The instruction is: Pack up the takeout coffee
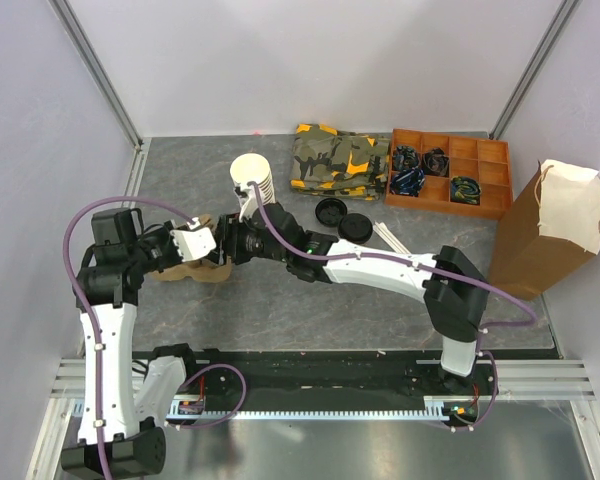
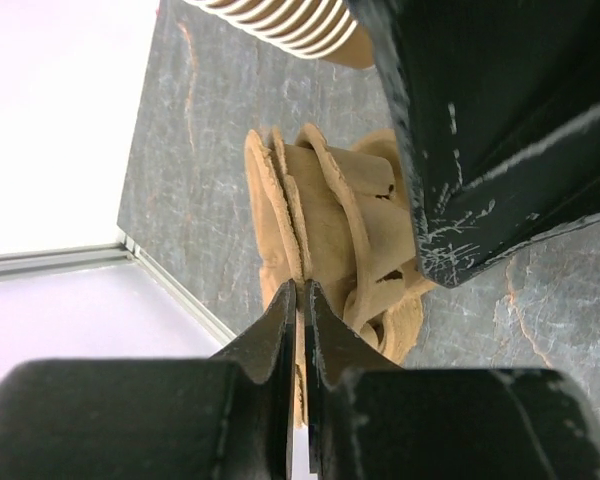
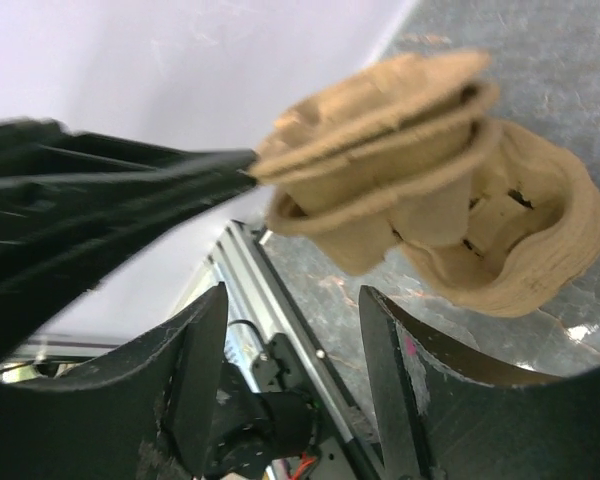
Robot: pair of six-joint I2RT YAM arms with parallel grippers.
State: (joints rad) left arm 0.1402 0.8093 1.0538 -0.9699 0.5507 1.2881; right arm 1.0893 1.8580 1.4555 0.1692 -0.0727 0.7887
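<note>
No lidded brown cup shows in any view; the takeout coffee is hidden or out of view. My left gripper (image 1: 198,243) is shut on the rim of a brown pulp cup carrier (image 1: 192,270) at the table's left; in the left wrist view the fingertips (image 2: 302,292) pinch one carrier edge (image 2: 325,225). In the right wrist view the pinched carriers (image 3: 380,110) are tilted up off a lower carrier (image 3: 525,245) that lies on the table. My right gripper (image 1: 227,243) is open and empty right beside them (image 3: 292,320).
A tall stack of lidless paper cups (image 1: 251,181) stands behind the grippers. Two loose black lids (image 1: 342,218), white sticks (image 1: 390,237), a camouflage cloth (image 1: 340,160), an orange compartment tray (image 1: 480,205) and a brown paper bag (image 1: 540,230) lie to the right.
</note>
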